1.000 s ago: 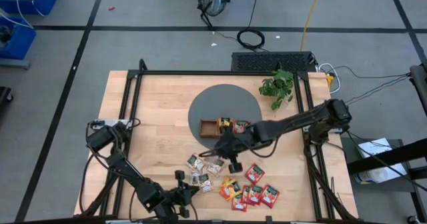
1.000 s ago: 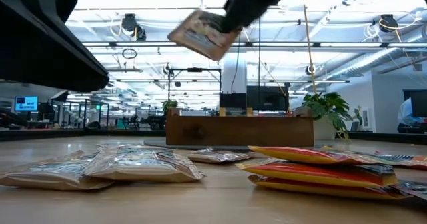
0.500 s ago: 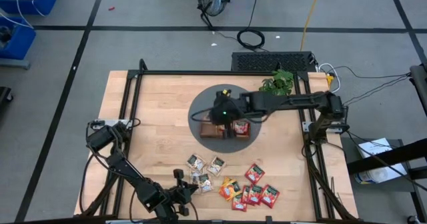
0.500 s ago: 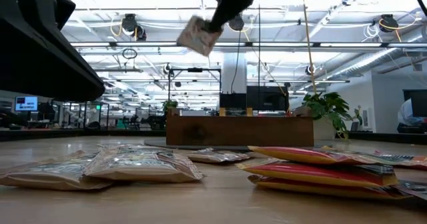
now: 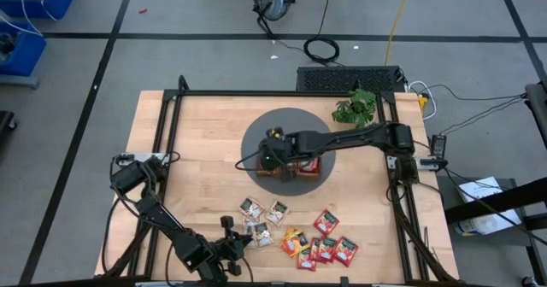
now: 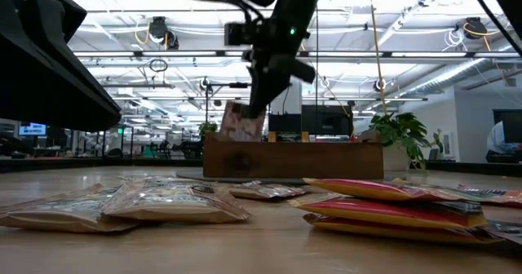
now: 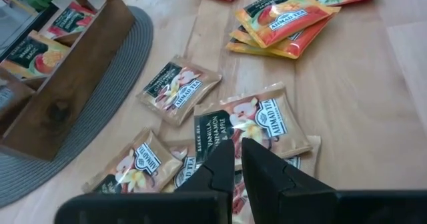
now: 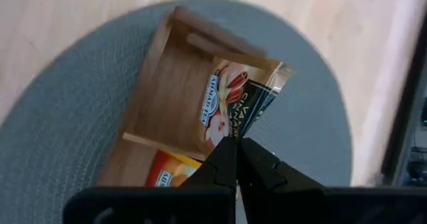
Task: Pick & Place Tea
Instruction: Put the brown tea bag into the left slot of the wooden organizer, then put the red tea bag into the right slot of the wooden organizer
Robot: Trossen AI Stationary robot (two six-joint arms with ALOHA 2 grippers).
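My right gripper (image 5: 272, 156) hangs over the left end of the brown wooden tray (image 5: 301, 172), shut on a cream tea sachet (image 8: 235, 103). The tray stands on a round grey mat (image 5: 286, 125). Its left compartment (image 8: 170, 84) is bare, and an orange-yellow sachet (image 8: 170, 176) lies in the middle one. Cream (image 5: 275, 211), orange-yellow (image 5: 293, 240) and red (image 5: 329, 240) sachets lie flat on the table near the front. My left gripper (image 7: 237, 159) hovers shut just above the cream sachets (image 7: 257, 121), at the near edge. My right gripper pinches the cream sachet between its two fingers at one edge (image 8: 233, 132), beside the dark green print. The fingers slant down from above. The sachet (image 6: 236, 123) hangs tilted below them, clear of the table, just over the tray's left compartment.
A small potted plant (image 5: 355, 108) stands at the far right of the table, behind the tray. A black frame (image 5: 171, 133) runs along the table's edges. Bare wood lies left of the mat.
My right gripper has carried the cream sachet from above the loose sachets toward the far edge, then left and down over the tray's left end, turning its wrist on the way. The sachet now hangs low by the tray's rim. The left arm has stayed in place.
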